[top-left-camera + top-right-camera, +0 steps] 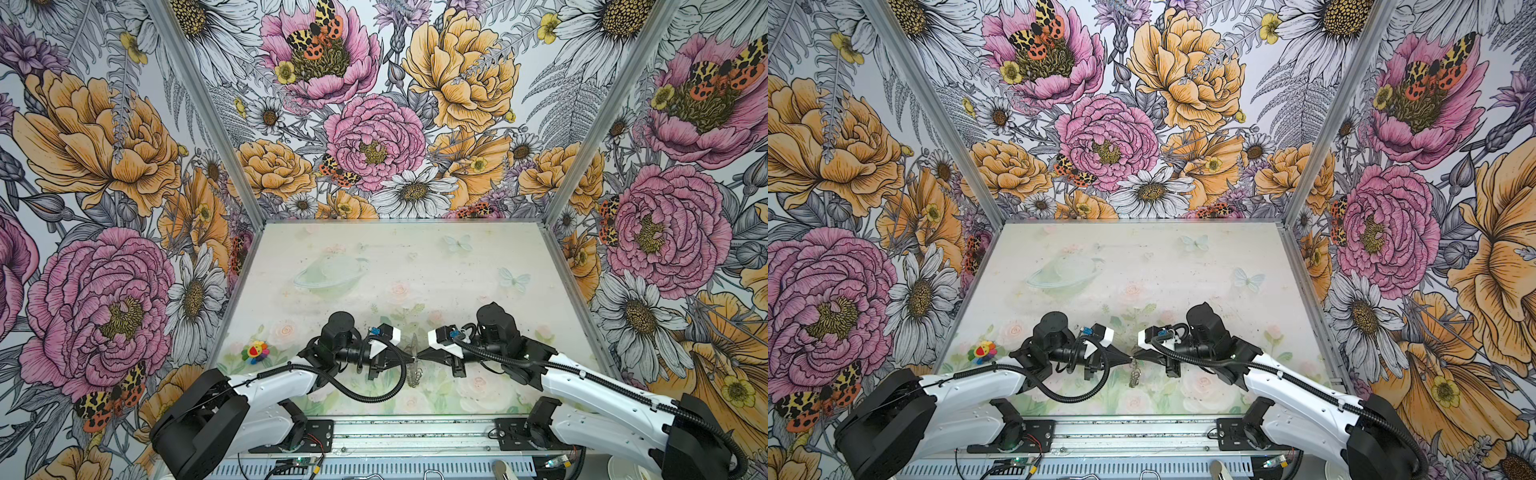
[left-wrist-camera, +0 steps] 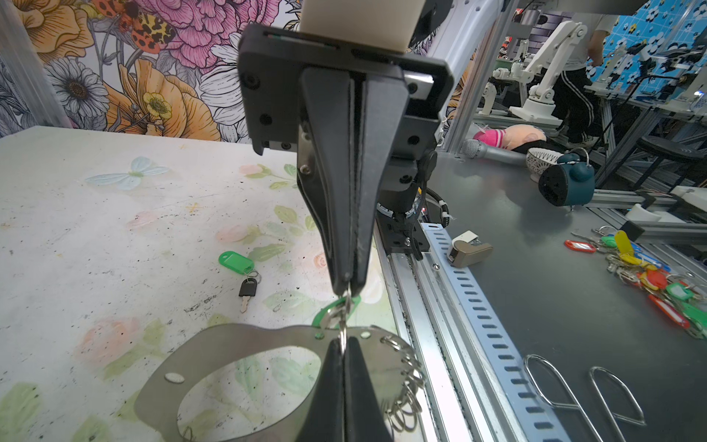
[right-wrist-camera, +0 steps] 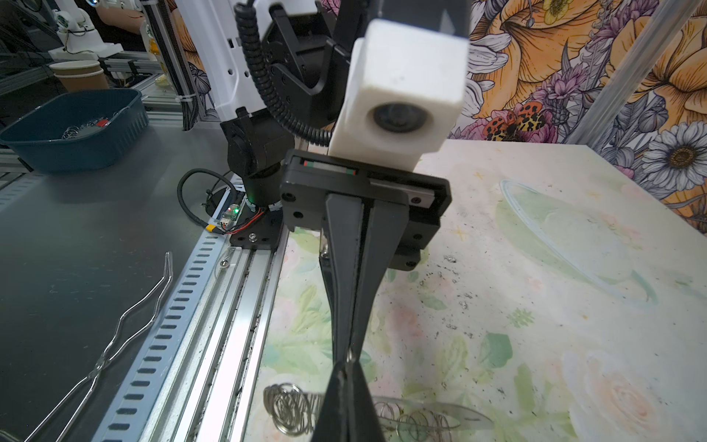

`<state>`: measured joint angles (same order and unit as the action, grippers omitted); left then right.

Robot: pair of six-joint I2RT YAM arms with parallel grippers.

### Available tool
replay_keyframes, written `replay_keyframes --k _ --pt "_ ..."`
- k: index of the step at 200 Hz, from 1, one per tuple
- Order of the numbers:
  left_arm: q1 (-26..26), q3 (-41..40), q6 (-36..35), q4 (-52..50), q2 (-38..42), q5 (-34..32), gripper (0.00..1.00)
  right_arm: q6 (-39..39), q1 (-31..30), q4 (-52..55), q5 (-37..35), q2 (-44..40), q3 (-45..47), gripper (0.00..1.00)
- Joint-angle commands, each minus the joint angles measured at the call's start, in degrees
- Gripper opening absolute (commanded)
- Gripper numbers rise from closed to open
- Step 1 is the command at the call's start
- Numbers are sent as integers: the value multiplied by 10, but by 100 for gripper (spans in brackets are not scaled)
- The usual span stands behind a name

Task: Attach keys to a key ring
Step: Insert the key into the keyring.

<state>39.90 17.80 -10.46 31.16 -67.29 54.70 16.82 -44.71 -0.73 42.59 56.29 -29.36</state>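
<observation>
threading looks to be the step in hand: the left gripper point(image 2: 343, 342) and the right gripper point(image 2: 347, 287) meet tip to tip over the near middle of the table point(image 2: 95, 229). each has its jaws pressed together, and both appear clamped on one small wire ring point(image 2: 345, 310) that runs edge-on from one pair of tips to the other. the key ring point(image 2: 229, 340), a grey horseshoe plate with a row of such rings along its outer edge, is held up on edge at the left gripper's tips, and in both top views it shows only as a thin sliver. the green tag point(image 2: 318, 317) of one key sits just behind the pinched ring, but i cannot tell whether that key is already hooked on. the second key point(image 2: 248, 289) lies flat on the table with its own tag, well apart from both grippers, so by my reading it has yet to be attached. the next move calls for a fine slide that walks the key's loop round the coil without letting the plate drop; the wire is thin, so a slip looks the likeliest fault
</observation>
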Motion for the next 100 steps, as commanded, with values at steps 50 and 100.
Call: replay_keyframes --k 50,100 --pt "-2 18 6 8 3 22 0 21 -21 9 7 11 -9 0" --pt "3 21 7 9 -1 31 0 34 -24 18 5 27 -24 0"
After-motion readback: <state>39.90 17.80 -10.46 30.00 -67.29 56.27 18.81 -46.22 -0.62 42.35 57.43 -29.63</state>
